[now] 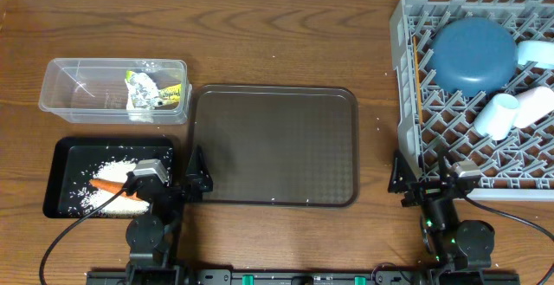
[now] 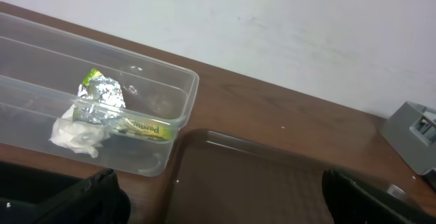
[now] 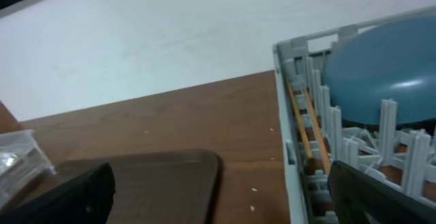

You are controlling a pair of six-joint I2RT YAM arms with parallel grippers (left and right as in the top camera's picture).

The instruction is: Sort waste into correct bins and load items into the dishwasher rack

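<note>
The task looks finished, or all but. The dishwasher rack [image 1: 405, 77], at the right of the worktop [image 1: 286, 34], carries all 6 items. The large dark-blue bowl [image 1: 474, 55] appears to sit upside down toward the back. The 2 white cups lie on their sides just in front of it. The small light-blue bowl [image 1: 538, 53] shows at the far right edge beside the big one. The 2 chopsticks [image 3: 308, 125] lie along the rack's left wall.

Nothing shows on the dark brown serving tray [image 1: 275, 146] in the middle. At the left, the clear tub [image 1: 61, 94] holds the silver and yellow-green wrapper [image 2: 102, 94] with the white tissue [image 2: 78, 135] touching it. Just in front, the black tray [image 1: 65, 177] holds the carrot [image 1: 108, 185] lying on the rice [image 1: 108, 168]. By this showing, nothing waits to be sorted or loaded.

The left arm [image 1: 149, 200] sits at the near edge between the black tray and the serving tray. The right arm [image 1: 459, 237] sits by the rack's near left corner. Both sets of jaws stand wide apart and hold nothing.

The worktop is brown wood grain with a few pale specks too small to identify. A plain white wall [image 2: 272, 26] stands behind it.
</note>
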